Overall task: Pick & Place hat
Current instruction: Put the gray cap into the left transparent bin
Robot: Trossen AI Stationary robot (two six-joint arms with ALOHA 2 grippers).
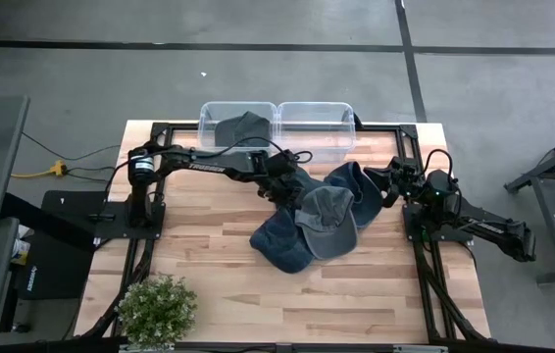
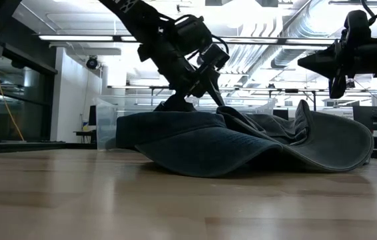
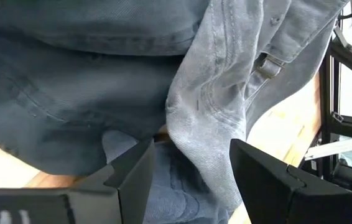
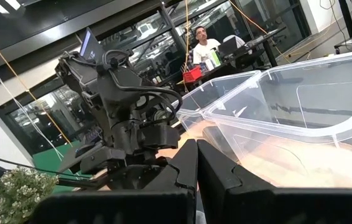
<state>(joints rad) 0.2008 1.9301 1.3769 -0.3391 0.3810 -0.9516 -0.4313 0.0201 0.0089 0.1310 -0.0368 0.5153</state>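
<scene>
- High view: a pile of hats lies at the centre of the wooden surface. The left pincer is down at the pile's 10 o'clock edge. The right pincer waits at the pile's 3 o'clock side. Two clear bins stand at 12 o'clock; one dark hat already sits in the left-hand bin. A potted plant stands at 7 o'clock.
- Low view: the left pincer meets the top of the hat heap; the right pincer hangs above it, clear of the fabric.
- Left wrist view: the fingers stand wide apart, with a fold of grey hat between them, not clamped.
- Right wrist view: the right pincer's fingers are pressed together, holding nothing; the bins lie ahead, and a person sits far off in the room.
- Judgement: grasp step in hand. The next move calls for closing on the grey fold, lifting one hat free, then carrying it to a bin at 12 o'clock.
</scene>
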